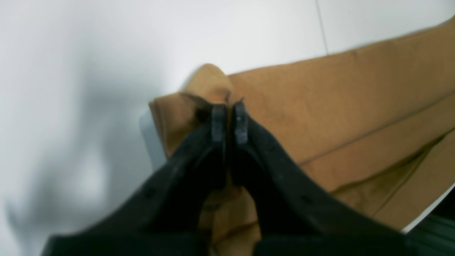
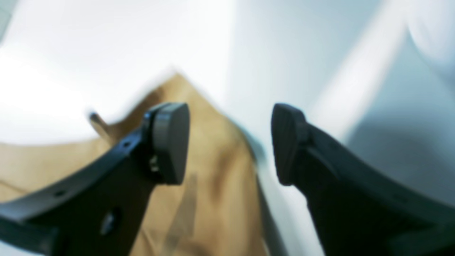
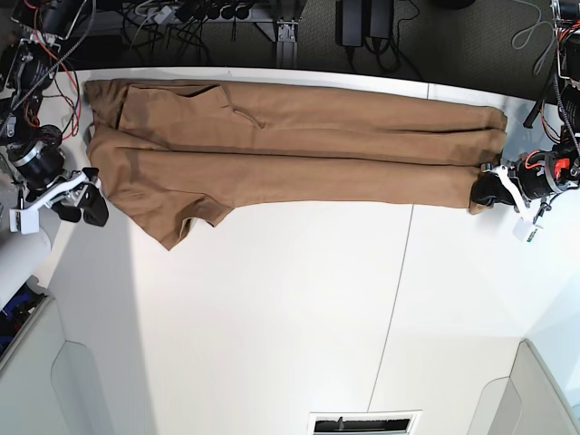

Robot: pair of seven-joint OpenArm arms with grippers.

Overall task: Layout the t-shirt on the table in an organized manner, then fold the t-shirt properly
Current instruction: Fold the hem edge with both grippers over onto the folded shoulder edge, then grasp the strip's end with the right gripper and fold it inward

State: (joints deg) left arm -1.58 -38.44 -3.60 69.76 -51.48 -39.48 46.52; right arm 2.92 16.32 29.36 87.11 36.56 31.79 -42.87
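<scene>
The t-shirt [image 3: 290, 149] lies stretched in a long folded band across the far side of the bench [image 3: 290, 308]. The left gripper [image 1: 229, 119] has its jaws pinching one bunched corner. The right gripper [image 2: 230, 142] hangs at the opposite end, jaws spread wide, empty. That view is blurred, so the cloth's edge is hard to trace.

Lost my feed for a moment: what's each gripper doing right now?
Left gripper: closed, pinching a corner of the t-shirt.
Right gripper: open, holding nothing, just above the shirt's edge.
</scene>
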